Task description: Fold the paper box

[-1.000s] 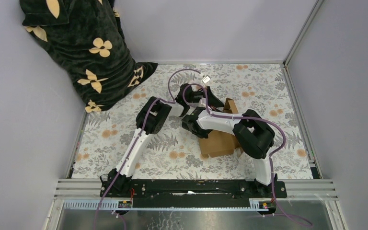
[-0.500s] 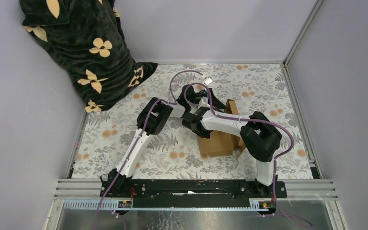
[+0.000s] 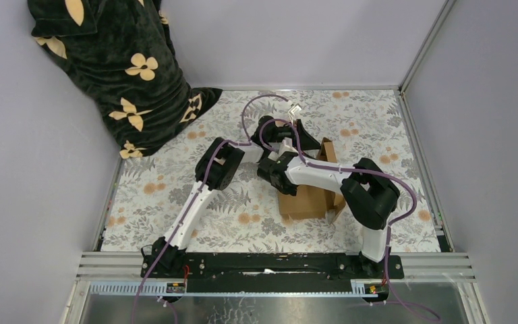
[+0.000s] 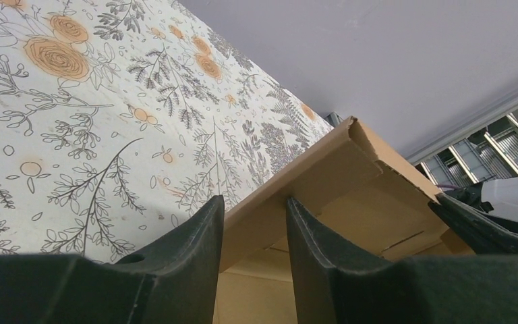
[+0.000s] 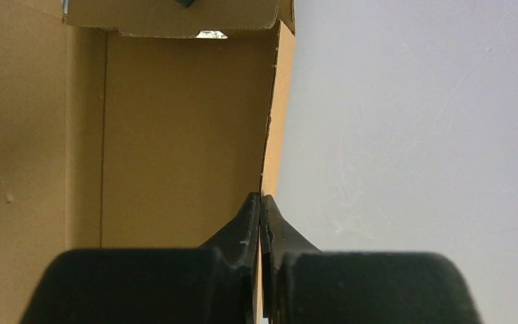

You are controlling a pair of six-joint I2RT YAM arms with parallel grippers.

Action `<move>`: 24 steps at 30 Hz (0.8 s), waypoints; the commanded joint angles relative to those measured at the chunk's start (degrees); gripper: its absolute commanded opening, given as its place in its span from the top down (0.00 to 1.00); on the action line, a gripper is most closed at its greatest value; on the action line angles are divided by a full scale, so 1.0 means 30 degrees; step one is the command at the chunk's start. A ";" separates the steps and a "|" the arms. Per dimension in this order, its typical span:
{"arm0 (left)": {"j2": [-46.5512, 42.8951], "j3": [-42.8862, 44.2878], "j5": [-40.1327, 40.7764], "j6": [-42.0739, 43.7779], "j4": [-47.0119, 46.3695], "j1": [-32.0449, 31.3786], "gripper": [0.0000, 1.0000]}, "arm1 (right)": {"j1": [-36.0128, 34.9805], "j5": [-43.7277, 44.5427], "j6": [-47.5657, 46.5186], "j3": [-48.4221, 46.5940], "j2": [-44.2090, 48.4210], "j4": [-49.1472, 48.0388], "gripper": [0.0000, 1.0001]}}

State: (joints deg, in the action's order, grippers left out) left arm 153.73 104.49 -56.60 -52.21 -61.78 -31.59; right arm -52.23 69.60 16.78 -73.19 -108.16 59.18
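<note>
Floral-print table (image 3: 175,202) bears the paper box (image 3: 307,201) and dark blanket (image 3: 128,88).

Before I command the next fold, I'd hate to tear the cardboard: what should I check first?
1. Right gripper shut on a panel edge of the paper box: ok.
2. Left gripper straddles a raised wall: ok.
3. Left grip firm: cannot tell.
4. Box sits on the table: ok.
5. Cardboard untorn: cannot tell.

left gripper (image 4: 253,201): shifts farther back | paper box (image 3: 307,199): far flap (image 3: 327,152) stands taller, body slides slightly left | right elbow (image 3: 371,196): swings out to the right
</note>
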 commanded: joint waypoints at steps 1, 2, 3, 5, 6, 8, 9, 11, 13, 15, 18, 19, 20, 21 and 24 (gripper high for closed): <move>0.0769 0.0989 -0.0337 -0.0220 0.0107 -0.0293 0.55 | 0.0035 -0.1812 -0.0064 0.0164 0.0689 -0.1642 0.99; 0.0800 0.1058 -0.0376 -0.0211 0.0267 -0.0321 0.55 | 0.0043 -0.1898 -0.0122 0.0149 0.0717 -0.1707 0.98; 0.0844 0.1169 -0.0381 -0.0144 0.0511 -0.0328 0.55 | 0.0063 -0.2052 -0.0242 0.0165 0.0779 -0.1829 0.98; 0.0979 0.1484 -0.0454 -0.0151 0.0896 -0.0394 0.55 | 0.0152 -0.2546 -0.0533 0.0265 0.0985 -0.2287 0.98; 0.1090 0.1757 -0.0482 -0.0122 0.1230 -0.0422 0.55 | 0.0201 -0.2785 -0.0660 0.0326 0.1095 -0.2462 0.98; 0.1299 0.2138 -0.0511 -0.0136 0.1579 -0.0445 0.55 | 0.0362 -0.3327 -0.0936 0.0439 0.1307 -0.2800 0.98; 0.1357 0.2227 -0.0501 -0.0146 0.1704 -0.0440 0.55 | 0.0469 -0.3553 -0.1044 0.0480 0.1347 -0.2896 0.98; 0.1320 0.2231 -0.0510 -0.0103 0.1758 -0.0453 0.55 | 0.0665 -0.3810 -0.1076 0.0532 0.1365 -0.2909 0.98; 0.1316 0.2335 -0.0536 0.0052 0.2033 -0.0455 0.55 | 0.0785 -0.3787 -0.1107 0.0670 0.1322 -0.2905 0.98; 0.1419 0.2539 -0.0592 0.0075 0.2196 -0.0470 0.55 | 0.0843 -0.3745 -0.1085 0.0773 0.1218 -0.2870 0.97; 0.1371 0.2496 -0.0531 0.0231 0.2361 -0.0481 0.55 | 0.0836 -0.3435 -0.0958 0.0800 0.0790 -0.2556 0.97; 0.1307 0.2473 -0.0499 0.0376 0.2516 -0.0484 0.55 | 0.0854 -0.3288 -0.0867 0.0719 0.0590 -0.2356 0.97; 0.1241 0.2467 -0.0462 0.0556 0.2808 -0.0470 0.55 | 0.0838 -0.3110 -0.0823 0.0676 0.0445 -0.2188 0.97; 0.1229 0.2506 -0.0443 0.0691 0.2982 -0.0482 0.55 | 0.0843 -0.3005 -0.0759 0.0627 0.0331 -0.2061 0.97; 0.1320 0.2810 -0.0419 0.0930 0.3507 -0.0483 0.55 | 0.0827 -0.2598 -0.0672 0.0439 0.0101 -0.1694 0.98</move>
State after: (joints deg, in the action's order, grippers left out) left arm 156.83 110.56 -57.47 -51.62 -53.49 -32.56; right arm -49.87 66.26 11.88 -71.57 -105.60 55.31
